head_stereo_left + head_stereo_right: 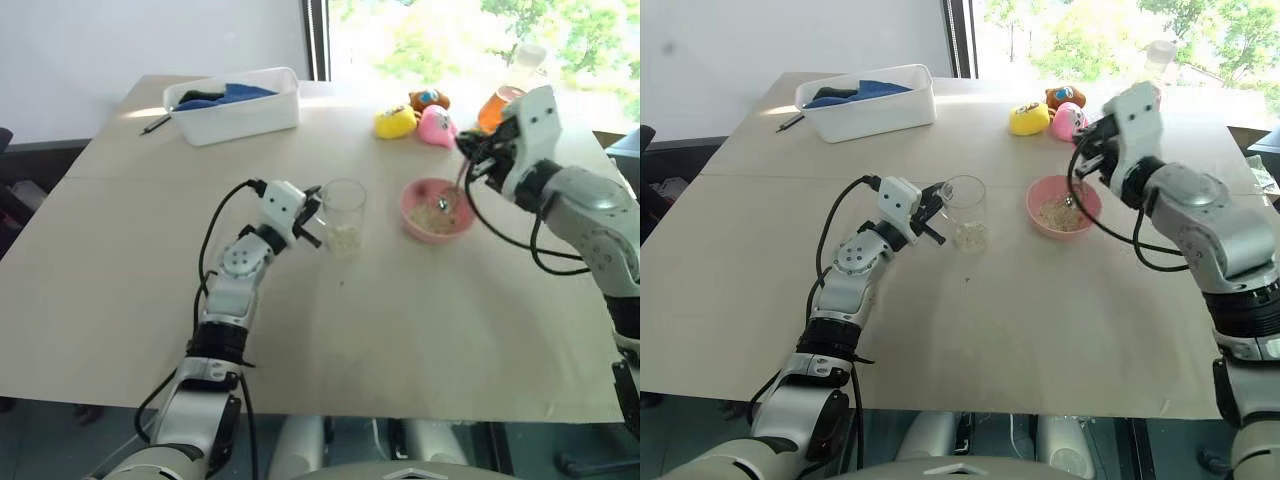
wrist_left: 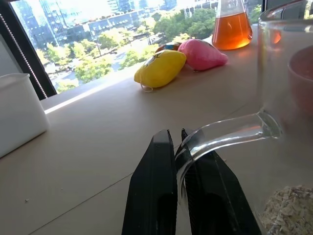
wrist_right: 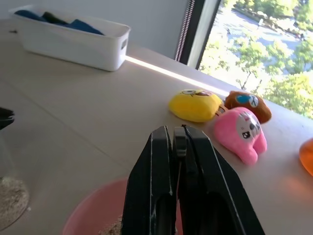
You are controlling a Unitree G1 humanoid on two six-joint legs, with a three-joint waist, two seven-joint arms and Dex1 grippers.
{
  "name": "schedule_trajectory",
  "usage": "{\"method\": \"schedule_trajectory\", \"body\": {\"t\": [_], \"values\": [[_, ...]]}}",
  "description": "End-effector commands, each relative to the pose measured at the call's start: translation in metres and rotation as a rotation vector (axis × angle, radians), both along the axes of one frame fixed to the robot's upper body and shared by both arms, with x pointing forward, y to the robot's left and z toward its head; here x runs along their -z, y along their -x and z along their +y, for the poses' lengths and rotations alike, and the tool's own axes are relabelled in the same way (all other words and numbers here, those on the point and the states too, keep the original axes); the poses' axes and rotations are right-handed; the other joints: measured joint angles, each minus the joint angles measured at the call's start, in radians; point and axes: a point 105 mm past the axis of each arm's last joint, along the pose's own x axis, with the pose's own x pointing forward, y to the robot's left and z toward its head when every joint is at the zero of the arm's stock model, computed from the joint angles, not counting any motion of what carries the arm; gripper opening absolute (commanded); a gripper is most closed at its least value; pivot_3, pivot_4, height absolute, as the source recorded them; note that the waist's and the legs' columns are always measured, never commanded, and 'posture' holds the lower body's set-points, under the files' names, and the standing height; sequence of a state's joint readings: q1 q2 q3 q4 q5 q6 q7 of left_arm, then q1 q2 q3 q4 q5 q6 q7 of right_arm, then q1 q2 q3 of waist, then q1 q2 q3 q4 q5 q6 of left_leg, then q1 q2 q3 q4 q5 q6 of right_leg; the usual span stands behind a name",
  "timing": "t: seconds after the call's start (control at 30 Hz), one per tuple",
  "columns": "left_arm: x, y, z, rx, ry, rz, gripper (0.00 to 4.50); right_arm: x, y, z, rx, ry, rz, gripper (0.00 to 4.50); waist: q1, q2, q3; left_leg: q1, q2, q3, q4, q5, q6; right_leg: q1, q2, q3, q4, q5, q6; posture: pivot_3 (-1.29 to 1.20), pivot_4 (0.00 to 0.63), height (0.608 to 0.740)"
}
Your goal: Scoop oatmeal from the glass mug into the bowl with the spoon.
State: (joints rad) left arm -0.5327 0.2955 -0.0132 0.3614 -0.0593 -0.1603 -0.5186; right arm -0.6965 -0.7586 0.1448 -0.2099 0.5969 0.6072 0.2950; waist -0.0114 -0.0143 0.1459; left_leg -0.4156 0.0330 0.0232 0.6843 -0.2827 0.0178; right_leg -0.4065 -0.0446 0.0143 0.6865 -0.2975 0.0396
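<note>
Spoon (image 1: 452, 192) pinched in my right jaws, tip down in pink bowl (image 1: 412, 222); left jaws clamp glass mug (image 1: 343, 213) handle alongside.

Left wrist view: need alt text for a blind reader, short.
The left gripper's two black fingers are shut on the curved handle of a clear glass mug with pale oatmeal flakes at its bottom. Beyond it on the beige table lie a yellow plush toy, a pink plush toy and a flask of orange liquid.
</note>
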Motion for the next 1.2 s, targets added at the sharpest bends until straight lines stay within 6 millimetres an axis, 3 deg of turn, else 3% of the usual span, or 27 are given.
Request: {"method": "schedule_trajectory", "body": {"t": [0.03,0.1,0.2,0.27,0.37,0.47,0.63,0.77,0.97,1.2], "values": [[-0.001,0.002,-0.004,0.015,-0.013,-0.018,0.18,-0.022,0.002,-0.005,0.018,0.056,-0.119,0.00,0.000,0.000,0.000,0.000,0.000,0.000,0.000,0.000,0.000,0.000,0.000,0.000,0.001,0.000,0.000,0.00,0.150,0.740],[-0.001,0.002,-0.005,0.015,-0.014,-0.018,0.18,-0.021,0.000,-0.009,0.034,0.011,-0.104,0.00,0.000,0.000,0.000,0.000,0.000,0.000,0.000,0.000,0.000,0.000,0.000,0.000,0.001,0.000,0.000,0.00,0.150,0.740],[0.000,0.003,-0.004,0.014,-0.014,-0.018,0.18,-0.030,-0.008,-0.022,0.099,-0.259,-0.043,0.00,0.000,0.000,0.000,0.000,0.000,0.000,0.001,0.000,0.000,0.000,0.000,0.000,0.001,0.000,0.000,0.00,0.150,0.740],[0.000,0.004,-0.003,0.011,-0.016,-0.017,0.18,-0.046,-0.011,-0.026,0.096,-0.512,-0.002,0.00,0.000,0.000,0.000,0.001,0.000,0.000,0.001,0.000,0.000,0.000,0.000,0.000,0.003,0.000,0.000,0.00,0.150,0.740],[0.001,0.003,-0.002,0.005,-0.018,-0.016,0.18,-0.067,-0.007,-0.016,-0.001,-0.747,0.062,0.00,-0.003,0.000,0.000,0.001,0.000,0.001,0.001,0.000,0.000,0.000,0.000,0.001,0.008,0.000,0.000,0.00,0.150,0.740],[0.001,0.002,-0.001,-0.003,-0.016,-0.017,0.18,-0.082,0.005,0.008,-0.158,-0.868,0.145,0.00,-0.002,0.000,0.000,0.001,0.000,0.000,0.001,0.000,0.000,0.000,0.000,0.000,0.008,0.000,0.000,0.00,0.150,0.740],[0.000,0.002,-0.001,-0.006,-0.014,-0.022,0.18,-0.076,0.022,0.035,-0.278,-0.810,0.247,0.00,-0.002,0.000,0.000,0.001,0.000,0.000,0.001,0.000,0.000,0.000,0.000,0.000,0.008,0.000,0.000,0.00,0.150,0.740],[-0.001,0.001,0.000,-0.012,-0.013,-0.023,0.18,-0.062,0.016,0.038,-0.223,-0.809,0.287,0.00,-0.003,0.000,0.000,0.001,0.000,0.000,0.001,0.000,0.000,0.000,-0.001,0.001,0.008,0.000,0.000,0.00,0.150,0.740],[0.000,0.003,0.001,-0.018,-0.002,-0.024,0.18,-0.049,0.018,0.060,-0.229,-0.682,0.282,0.00,-0.005,0.000,0.000,0.001,0.000,0.000,0.001,0.000,0.000,-0.001,0.000,0.001,0.008,0.000,0.000,0.00,0.150,0.740],[-0.001,0.003,0.001,-0.022,0.003,-0.024,0.18,-0.041,0.026,0.100,-0.316,-0.491,0.226,0.00,-0.005,0.000,0.000,0.001,-0.001,0.000,0.001,0.000,0.000,-0.001,0.000,0.000,0.007,0.000,0.000,0.00,0.150,0.740]]}}
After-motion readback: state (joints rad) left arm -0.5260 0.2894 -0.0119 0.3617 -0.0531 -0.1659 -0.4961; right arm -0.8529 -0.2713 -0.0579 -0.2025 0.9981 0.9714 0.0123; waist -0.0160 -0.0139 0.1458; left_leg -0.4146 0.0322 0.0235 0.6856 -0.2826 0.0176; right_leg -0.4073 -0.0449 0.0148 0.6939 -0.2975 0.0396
